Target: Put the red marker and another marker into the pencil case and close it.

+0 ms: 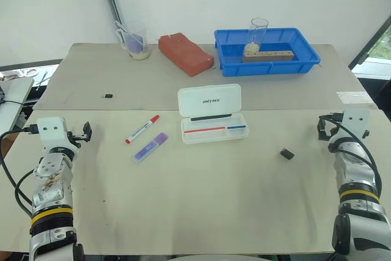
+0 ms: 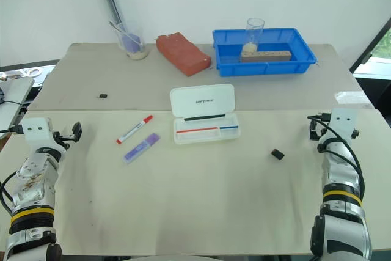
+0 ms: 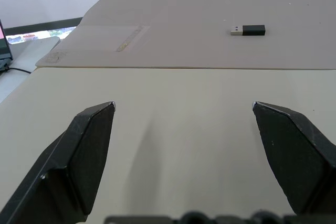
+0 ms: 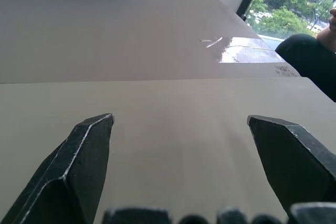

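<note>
The pencil case [image 1: 213, 117] lies open at the table's middle, its white lid raised toward the far side, with a red pen and a blue pen in its tray. Left of it lies the red marker [image 1: 142, 129], and just in front of that the purple marker [image 1: 150, 147]. My left gripper [image 1: 85, 131] hovers open near the table's left edge, well left of the markers. Over at the table's right edge my right gripper [image 1: 324, 128] is open too, with nothing between its fingers [image 4: 84, 166]. The left wrist view shows bare table between the left fingers [image 3: 79, 156].
A blue tray [image 1: 266, 51] holding a glass and a wooden block stands at the back right, a red brick [image 1: 186, 53] beside it, and a beaker [image 1: 137, 41] at the back left. A small black USB stick [image 3: 248, 30] lies ahead of the left gripper; another small black piece [image 1: 286, 153] lies right of the case.
</note>
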Controlling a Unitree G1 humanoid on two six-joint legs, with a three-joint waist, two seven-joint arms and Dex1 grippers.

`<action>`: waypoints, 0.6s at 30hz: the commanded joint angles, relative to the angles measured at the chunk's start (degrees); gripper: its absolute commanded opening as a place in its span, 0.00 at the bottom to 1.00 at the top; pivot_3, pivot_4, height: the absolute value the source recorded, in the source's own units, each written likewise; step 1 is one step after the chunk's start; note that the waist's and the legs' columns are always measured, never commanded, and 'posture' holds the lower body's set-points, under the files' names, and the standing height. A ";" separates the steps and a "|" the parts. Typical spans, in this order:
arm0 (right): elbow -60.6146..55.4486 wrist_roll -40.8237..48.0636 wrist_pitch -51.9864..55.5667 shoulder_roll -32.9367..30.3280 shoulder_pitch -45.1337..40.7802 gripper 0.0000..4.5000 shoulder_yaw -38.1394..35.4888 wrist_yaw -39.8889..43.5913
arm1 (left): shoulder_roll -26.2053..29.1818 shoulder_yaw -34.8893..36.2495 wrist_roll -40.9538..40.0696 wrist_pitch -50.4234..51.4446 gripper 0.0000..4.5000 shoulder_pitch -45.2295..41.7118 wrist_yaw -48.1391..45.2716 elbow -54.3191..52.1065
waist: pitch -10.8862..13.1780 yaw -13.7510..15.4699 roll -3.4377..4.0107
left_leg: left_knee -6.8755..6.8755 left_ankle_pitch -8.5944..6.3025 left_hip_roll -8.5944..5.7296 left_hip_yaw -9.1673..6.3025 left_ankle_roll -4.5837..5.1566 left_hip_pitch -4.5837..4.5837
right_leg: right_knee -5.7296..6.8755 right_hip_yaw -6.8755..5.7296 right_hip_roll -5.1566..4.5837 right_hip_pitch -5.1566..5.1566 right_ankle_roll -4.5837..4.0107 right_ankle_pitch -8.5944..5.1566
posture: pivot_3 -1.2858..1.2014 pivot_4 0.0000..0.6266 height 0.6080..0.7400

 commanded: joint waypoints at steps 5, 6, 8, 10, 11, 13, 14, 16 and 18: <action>-2.07 -0.09 -0.10 -0.47 -1.00 1.00 -0.29 -0.58 | 1.70 2.16 -1.56 -1.14 0.99 -0.13 -1.11 -2.20 | 0.00 -0.04 0.00 | 0.00 0.00 0.00 0.00 0.00 0.00 | 0.00 0.00 0.00 0.00 0.00 0.00 | 0.52 0.24 1.00; -2.13 -0.11 -0.08 -0.50 -1.02 1.00 -0.25 -0.51 | 1.78 2.10 -1.60 -1.10 0.99 -0.13 -1.31 -2.23 | 0.00 -0.03 0.00 | 0.00 0.00 0.00 0.00 0.00 0.00 | 0.00 0.00 0.00 0.00 0.00 0.00 | 0.52 0.24 1.00; -2.36 -0.11 -0.01 -0.50 -0.95 1.00 -0.21 -0.41 | 1.96 1.96 -1.68 -1.12 0.99 -0.04 -1.63 -2.35 | 0.00 0.01 0.00 | 0.00 0.00 0.00 0.00 0.00 0.00 | 0.00 0.00 0.00 0.00 0.00 0.00 | 0.52 0.24 1.00; -2.79 -0.11 0.10 -0.52 -0.74 1.00 -0.18 -0.30 | 2.03 1.89 -1.94 -0.95 0.99 0.11 -2.07 -2.63 | 0.00 0.02 0.00 | 0.00 0.00 0.00 0.00 0.00 0.00 | 0.00 0.00 0.00 0.00 0.00 0.00 | 0.52 0.24 1.00; -2.93 -0.11 0.15 -0.56 -0.67 1.00 -0.18 -0.23 | 2.04 1.87 -2.02 -0.86 0.99 0.16 -2.21 -2.74 | 0.00 0.01 0.00 | 0.00 0.00 0.00 0.00 0.00 0.00 | 0.00 0.00 0.00 0.00 0.00 0.00 | 0.52 0.24 1.00; -3.55 -0.07 0.31 -0.53 -0.28 1.00 -0.23 -0.19 | 2.17 1.94 -2.18 -0.77 0.99 0.40 -2.53 -2.90 | 0.00 -0.01 0.00 | 0.00 0.00 0.00 0.00 0.00 0.00 | 0.00 0.00 0.00 0.00 0.00 0.00 | 0.52 0.24 1.00; -3.85 -0.07 0.40 -0.52 -0.07 1.00 -0.24 -0.15 | 2.23 1.96 -2.24 -0.73 0.99 0.51 -2.67 -2.99 | 0.00 -0.02 0.00 | 0.00 0.00 0.00 0.00 0.00 0.00 | 0.00 0.00 0.00 0.00 0.00 0.00 | 0.52 0.24 1.00; -4.56 -0.12 0.60 -0.46 0.35 1.00 -0.19 -0.08 | 2.37 2.03 -2.36 -0.68 0.99 0.69 -2.93 -3.11 | 0.00 -0.03 0.00 | 0.00 0.00 0.00 0.00 0.00 0.00 | 0.00 0.00 0.00 0.00 0.00 0.00 | 0.52 0.24 1.00; -5.72 -0.69 0.54 -0.72 0.84 1.00 0.58 0.82 | 2.98 1.82 -3.11 -0.11 0.99 0.53 -4.60 -4.20 | 0.00 0.00 0.01 | 0.00 0.00 0.00 0.00 0.00 -0.01 | 0.00 0.00 0.00 0.00 0.00 0.00 | 0.52 0.24 1.00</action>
